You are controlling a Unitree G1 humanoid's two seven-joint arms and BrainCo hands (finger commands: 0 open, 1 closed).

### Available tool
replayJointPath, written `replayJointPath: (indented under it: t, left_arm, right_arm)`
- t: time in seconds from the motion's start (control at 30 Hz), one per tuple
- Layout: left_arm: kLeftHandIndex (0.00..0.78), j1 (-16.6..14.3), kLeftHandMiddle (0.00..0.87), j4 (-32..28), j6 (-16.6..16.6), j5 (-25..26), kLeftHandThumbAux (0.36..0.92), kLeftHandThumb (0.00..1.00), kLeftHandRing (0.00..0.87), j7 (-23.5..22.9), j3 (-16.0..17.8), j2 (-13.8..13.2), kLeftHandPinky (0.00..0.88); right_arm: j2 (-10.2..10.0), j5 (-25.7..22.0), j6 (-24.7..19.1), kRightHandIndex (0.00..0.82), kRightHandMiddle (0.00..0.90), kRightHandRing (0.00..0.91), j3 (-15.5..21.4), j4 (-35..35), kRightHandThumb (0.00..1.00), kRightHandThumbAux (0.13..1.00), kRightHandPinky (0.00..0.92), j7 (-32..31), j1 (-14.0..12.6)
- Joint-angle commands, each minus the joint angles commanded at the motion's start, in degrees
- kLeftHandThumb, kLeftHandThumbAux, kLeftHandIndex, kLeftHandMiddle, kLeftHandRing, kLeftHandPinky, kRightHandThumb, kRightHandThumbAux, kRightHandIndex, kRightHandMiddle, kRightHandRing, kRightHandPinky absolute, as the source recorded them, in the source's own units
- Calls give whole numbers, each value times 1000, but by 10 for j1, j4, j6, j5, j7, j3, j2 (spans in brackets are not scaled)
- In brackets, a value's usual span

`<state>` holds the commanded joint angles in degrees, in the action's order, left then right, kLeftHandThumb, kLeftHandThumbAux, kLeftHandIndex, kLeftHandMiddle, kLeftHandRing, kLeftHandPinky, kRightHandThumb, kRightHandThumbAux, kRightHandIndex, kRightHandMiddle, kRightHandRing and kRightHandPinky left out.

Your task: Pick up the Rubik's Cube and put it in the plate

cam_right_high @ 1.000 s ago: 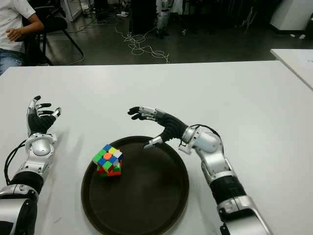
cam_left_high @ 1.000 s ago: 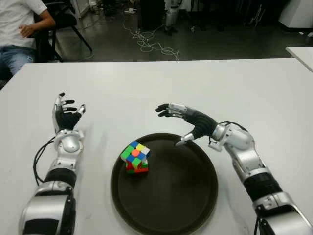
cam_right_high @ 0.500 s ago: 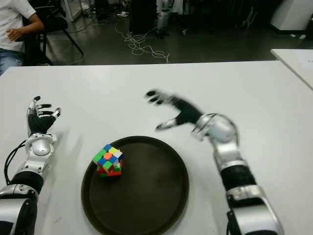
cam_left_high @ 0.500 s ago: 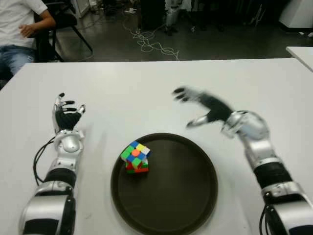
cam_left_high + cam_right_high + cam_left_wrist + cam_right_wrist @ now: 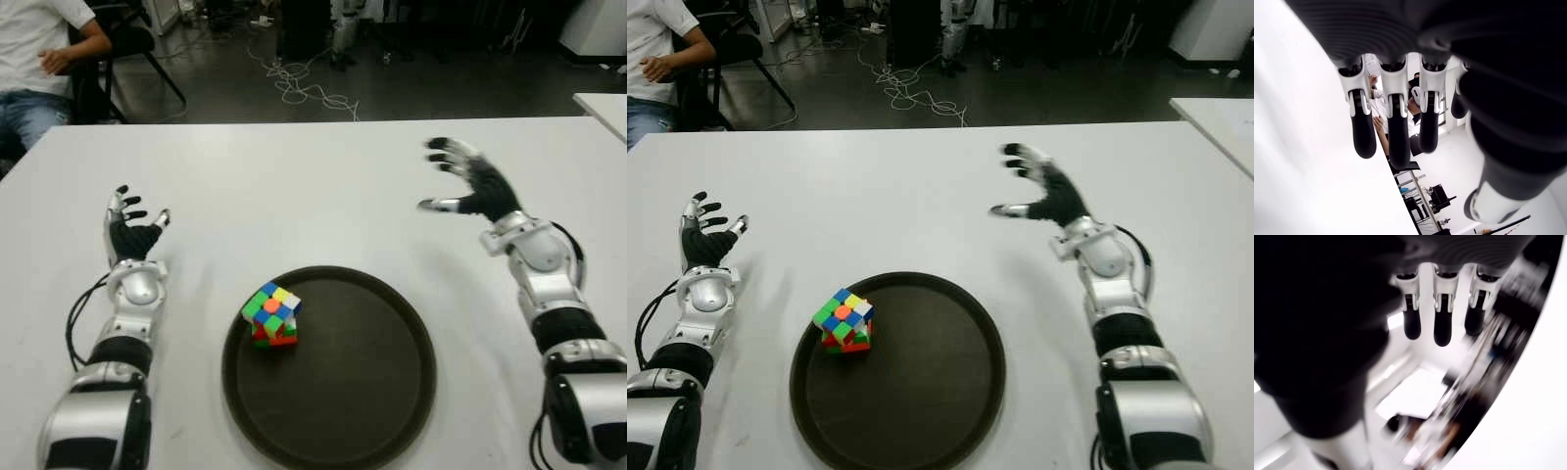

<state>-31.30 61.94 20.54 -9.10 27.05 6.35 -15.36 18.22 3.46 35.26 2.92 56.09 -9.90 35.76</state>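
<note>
A scrambled Rubik's Cube (image 5: 272, 314), glossy plastic with green, yellow, orange and red tiles, sits tilted at the left inner edge of a round, dark brown plate (image 5: 372, 392) in the lower centre of the frame. It seems to lean against the shallow raised rim. The plate's matte, smooth surface contrasts with the plain white table (image 5: 294, 186) beneath it.

The robot's right hand (image 5: 472, 182), black-fingered with silver joints, hangs above the table in the upper right of the frame, well apart from the plate, fingers spread wide and holding nothing. The left hand (image 5: 131, 228) shows at the left of the frame, beside the plate and apart from it, fingers extended and empty.

Judged from the layout, the placing step looks done: the cube is inside the plate and neither hand touches it. What remains appears to be only bringing the right arm clear to a rest position.

A seated person (image 5: 39, 59) is visible beyond the table, upper left.
</note>
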Motion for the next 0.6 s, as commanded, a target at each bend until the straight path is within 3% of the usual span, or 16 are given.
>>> replayJointPath:
  t: [0.27, 0.33, 0.43, 0.6]
  left_arm:
    - [121, 0, 325, 0, 0, -3, 788, 29, 426, -1, -2, -1, 492]
    - [123, 0, 311, 0, 0, -5, 789, 22, 405, 1, -3, -2, 467]
    - [126, 0, 248, 1, 1, -7, 787, 41, 303, 4, -5, -3, 361]
    - [136, 0, 222, 2, 3, -9, 793, 63, 266, 7, -6, -4, 346]
  right_arm:
    - [1, 15, -18, 164, 186, 181, 5, 5, 108, 924, 192, 62, 1]
    - [1, 13, -22, 168, 182, 175, 11, 18, 104, 916, 184, 82, 6]
    - [-1, 7, -23, 205, 175, 158, 22, 45, 95, 901, 146, 108, 12]
    - [-9, -3, -22, 213, 155, 134, 42, 84, 93, 884, 123, 148, 16]
